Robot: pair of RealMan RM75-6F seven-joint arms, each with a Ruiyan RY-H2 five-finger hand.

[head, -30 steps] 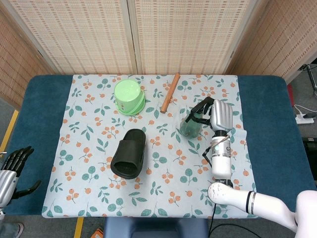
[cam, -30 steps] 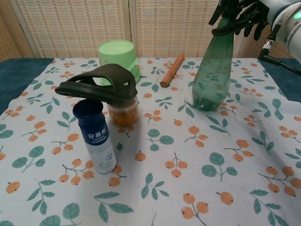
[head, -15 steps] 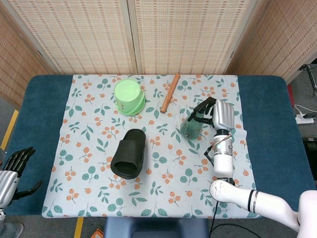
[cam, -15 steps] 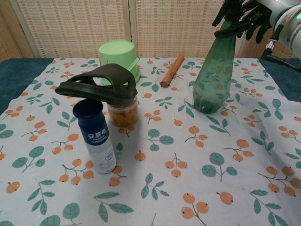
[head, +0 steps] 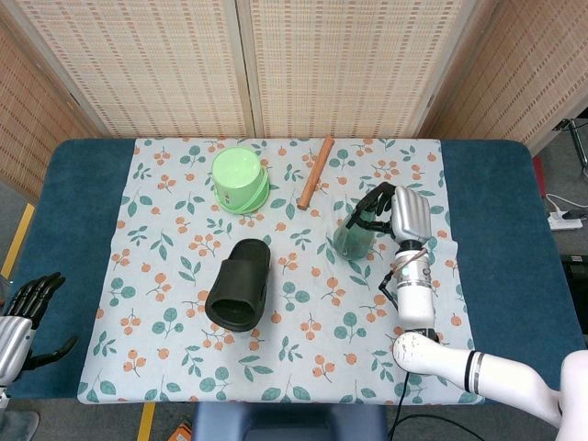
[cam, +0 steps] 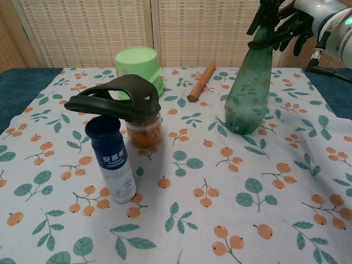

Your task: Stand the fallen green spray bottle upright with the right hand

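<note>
A: Bottle status?
B: Green spray bottle (cam: 247, 91) is base-down on the floral cloth (cam: 231, 214), tilted slightly, right of the wooden stick (cam: 202, 81).
A: Right hand?
B: Right hand (cam: 281, 23) has its fingers wrapped around the spray head.
A: Left?
B: Left hand (head: 20, 312) hangs off the table's edge, fingers apart, holding nothing.

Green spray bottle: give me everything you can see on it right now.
The green spray bottle is translucent dark green plastic, wide at the base and narrowing to a black spray head. It stands base-down on the floral tablecloth, leaning slightly. The right hand grips its top around the sprayer. Nothing else touches it.
</note>
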